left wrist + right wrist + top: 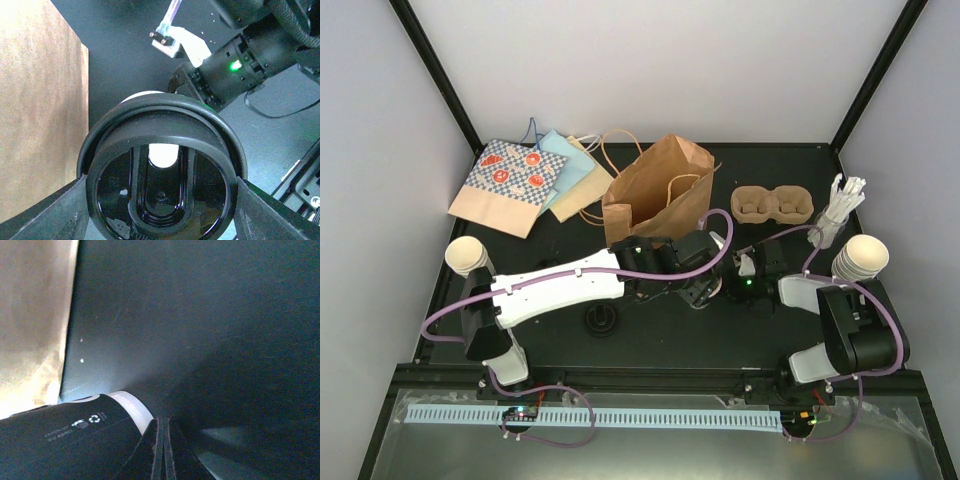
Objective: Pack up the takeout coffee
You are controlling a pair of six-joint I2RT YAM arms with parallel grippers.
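Filling our left-wrist view, the black lid point(162, 175) sits pinched between our left gripper's point(161, 200) spread fingers over a cream cup point(145, 95) mid-table; right gripper point(163, 450) fingers are pressed together. We judge lidding underway; next, press it down squarely.

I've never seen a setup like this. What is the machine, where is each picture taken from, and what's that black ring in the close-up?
These are two robot arms bolted to a black table. One picture looks down from above; the other two come from cameras on each wrist. The left gripper holds a black lid between wide-set fingers, over a cream cup. The right gripper is shut, right beside that lidded cup. Also on the table: a brown paper bag, a pulp cup carrier, spare cup stacks and another lid.
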